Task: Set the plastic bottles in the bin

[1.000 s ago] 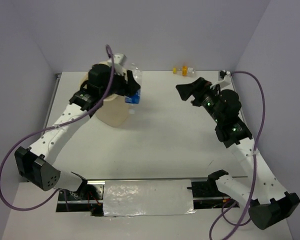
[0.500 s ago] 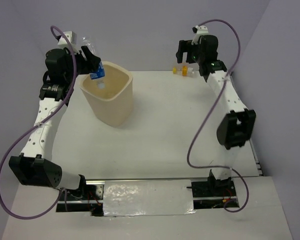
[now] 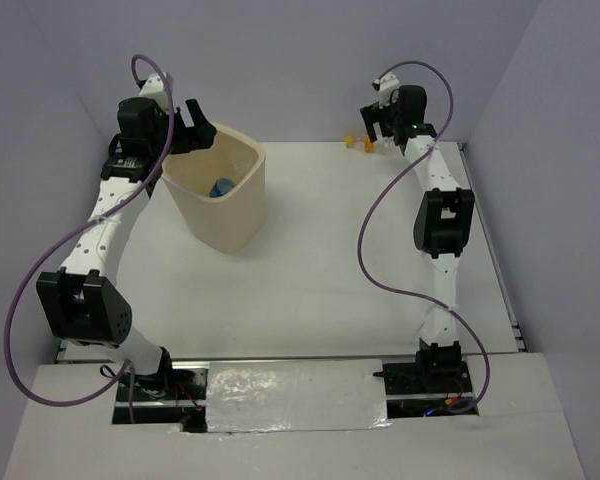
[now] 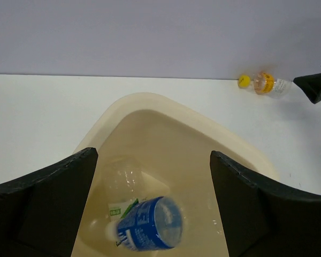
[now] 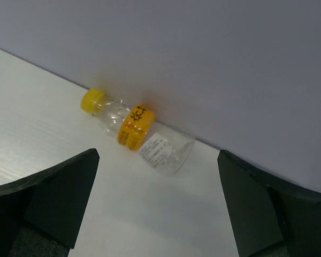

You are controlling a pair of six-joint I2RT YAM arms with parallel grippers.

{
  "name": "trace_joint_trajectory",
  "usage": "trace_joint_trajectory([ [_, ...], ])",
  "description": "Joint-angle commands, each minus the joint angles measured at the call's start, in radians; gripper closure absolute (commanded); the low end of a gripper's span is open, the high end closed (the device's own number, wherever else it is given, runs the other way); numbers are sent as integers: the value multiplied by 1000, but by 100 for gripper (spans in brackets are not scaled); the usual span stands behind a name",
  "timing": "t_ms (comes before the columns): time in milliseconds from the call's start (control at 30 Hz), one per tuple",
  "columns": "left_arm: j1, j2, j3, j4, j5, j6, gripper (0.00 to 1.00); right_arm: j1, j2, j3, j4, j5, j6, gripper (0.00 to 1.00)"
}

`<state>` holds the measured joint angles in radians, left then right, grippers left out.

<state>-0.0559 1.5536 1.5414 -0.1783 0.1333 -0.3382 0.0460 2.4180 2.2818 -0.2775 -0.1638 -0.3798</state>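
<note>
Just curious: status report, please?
Left gripper open over bin; blue-label bottle, green-label bottle inside. Right gripper open, facing yellow-capped bottle at back wall. Nothing between.

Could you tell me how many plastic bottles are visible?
3: the blue-label bottle and the green-white-label bottle are inside the bin; the yellow-capped bottle lies on the table by the back wall.

Blurred blue-label bottle (image 4: 150,231) inside bin (image 4: 192,155)

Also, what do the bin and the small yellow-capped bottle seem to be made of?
The bin looks like cream plastic, smooth with a soft sheen: its wall is seamless and rounded. The small bottle looks like thin clear plastic, glossy: the table shows through it. Its yellow cap is opaque, probably plastic too.
</note>
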Motion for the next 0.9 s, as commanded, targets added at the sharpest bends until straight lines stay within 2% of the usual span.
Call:
trace_joint_trajectory([
  [0,1,14,68,30,34,21,1,15,68,111,37,35,-227,0],
  [133,-1,19,69,30,31,25,1,34,111,93,72,61,-381,0],
  [333,-1,-38,13,59,19,31,1,86,223,131,112,239,-664,0],
  [400,-1,-73,-24,86,9,31,1,94,231,76,179,274,-747,0],
  [533,-1,-127,-76,125,-6,31,1,92,263,71,244,291,-807,0],
  [567,-1,-142,-86,135,-9,31,0,94,277,55,335,314,-856,0],
  [667,-1,-159,-124,161,-14,28,1,92,305,24,420,319,-928,0],
  [867,-1,-147,-115,157,-41,18,1,78,317,-12,488,271,-959,1],
])
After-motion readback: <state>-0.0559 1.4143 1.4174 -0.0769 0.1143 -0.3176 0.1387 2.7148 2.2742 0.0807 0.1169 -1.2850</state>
